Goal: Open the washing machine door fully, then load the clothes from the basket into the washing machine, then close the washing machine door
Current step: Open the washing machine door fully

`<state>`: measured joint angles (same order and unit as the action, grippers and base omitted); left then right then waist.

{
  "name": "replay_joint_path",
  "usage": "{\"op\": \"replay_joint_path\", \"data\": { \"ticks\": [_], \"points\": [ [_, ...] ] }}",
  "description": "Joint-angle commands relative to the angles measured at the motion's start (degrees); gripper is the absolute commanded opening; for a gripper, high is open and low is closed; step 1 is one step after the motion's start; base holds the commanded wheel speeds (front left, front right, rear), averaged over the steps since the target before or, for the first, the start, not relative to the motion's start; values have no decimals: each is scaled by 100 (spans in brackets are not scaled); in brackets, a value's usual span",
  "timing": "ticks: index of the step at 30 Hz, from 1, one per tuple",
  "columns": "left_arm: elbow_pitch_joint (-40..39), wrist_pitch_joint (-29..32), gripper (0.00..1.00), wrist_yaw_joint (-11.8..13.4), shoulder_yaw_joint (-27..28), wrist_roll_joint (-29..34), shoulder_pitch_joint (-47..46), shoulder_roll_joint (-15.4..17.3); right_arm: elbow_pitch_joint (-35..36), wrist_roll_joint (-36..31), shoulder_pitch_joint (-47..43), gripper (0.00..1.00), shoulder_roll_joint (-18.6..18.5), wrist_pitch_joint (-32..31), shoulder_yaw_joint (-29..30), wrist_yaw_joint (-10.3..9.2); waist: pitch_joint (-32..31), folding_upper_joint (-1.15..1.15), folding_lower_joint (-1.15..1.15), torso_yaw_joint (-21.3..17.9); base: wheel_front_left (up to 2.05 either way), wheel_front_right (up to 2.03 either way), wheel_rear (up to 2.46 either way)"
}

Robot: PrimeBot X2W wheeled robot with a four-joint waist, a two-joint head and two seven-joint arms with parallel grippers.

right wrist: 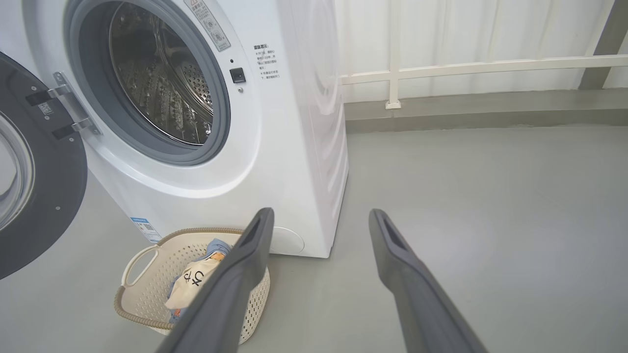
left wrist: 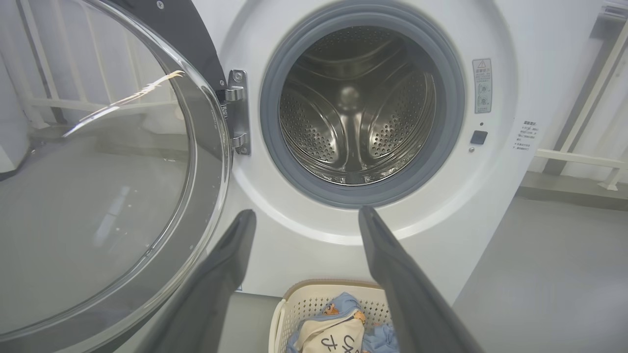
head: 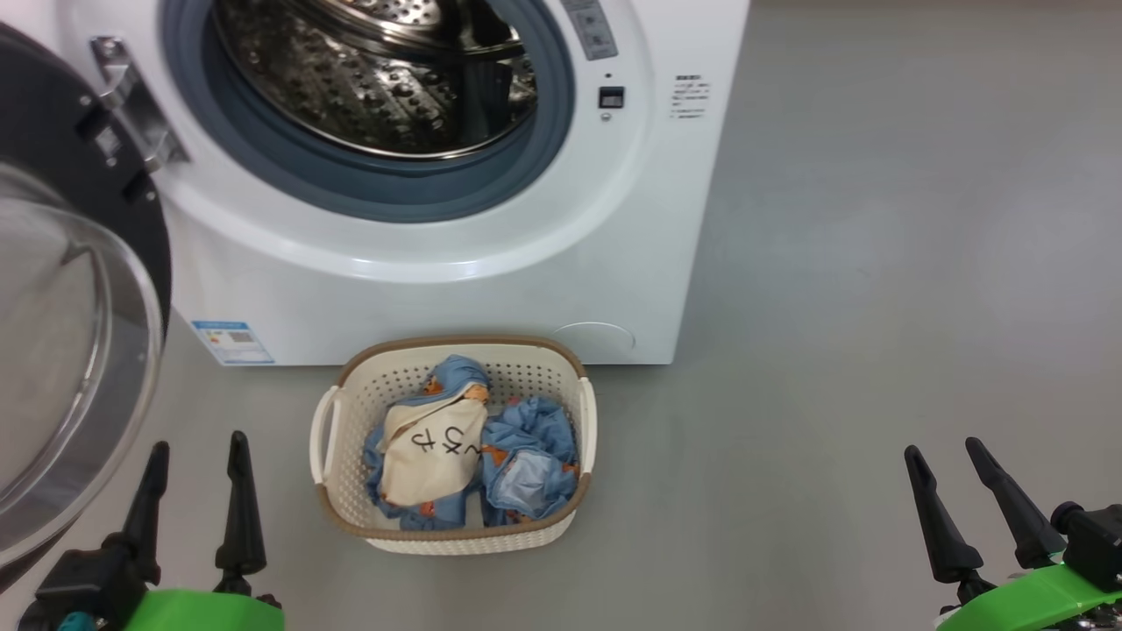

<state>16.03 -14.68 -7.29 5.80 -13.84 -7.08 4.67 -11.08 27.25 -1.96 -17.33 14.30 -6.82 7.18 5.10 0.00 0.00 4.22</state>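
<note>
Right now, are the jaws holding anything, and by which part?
Nothing is held. The left gripper and the right gripper both show open, empty jaws; the clothes lie untouched in the basket.

The steel drum (left wrist: 353,108) gleams, the perforated plastic basket (head: 351,412) looks matt, the clothes (head: 526,438) soft cloth.

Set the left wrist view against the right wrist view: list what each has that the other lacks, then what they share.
Left wrist: the open left pincer. Right wrist: the open right pincer, plus the side panel and round cover of the washing machine. Both: the open washing machine door, drum, basket with the clothes.
</note>
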Motion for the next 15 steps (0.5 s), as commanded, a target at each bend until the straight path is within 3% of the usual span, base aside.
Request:
{"op": "replay_joint_path", "data": {
  "ticks": [1, 15],
  "points": [
    [-199, -32, 100, -19, 102, -52, -12, 177, 143, -41, -14, 100, -98, 70, -45, 31, 0, 0, 0, -202, 0, 0, 0],
    [-290, -32, 100, -20, -261, -143, -23, 154, 166, -37, 28, 100, -80, 70, 22, 31, 64, 0, 0, -540, 0, 0, 0]
  ]
}}
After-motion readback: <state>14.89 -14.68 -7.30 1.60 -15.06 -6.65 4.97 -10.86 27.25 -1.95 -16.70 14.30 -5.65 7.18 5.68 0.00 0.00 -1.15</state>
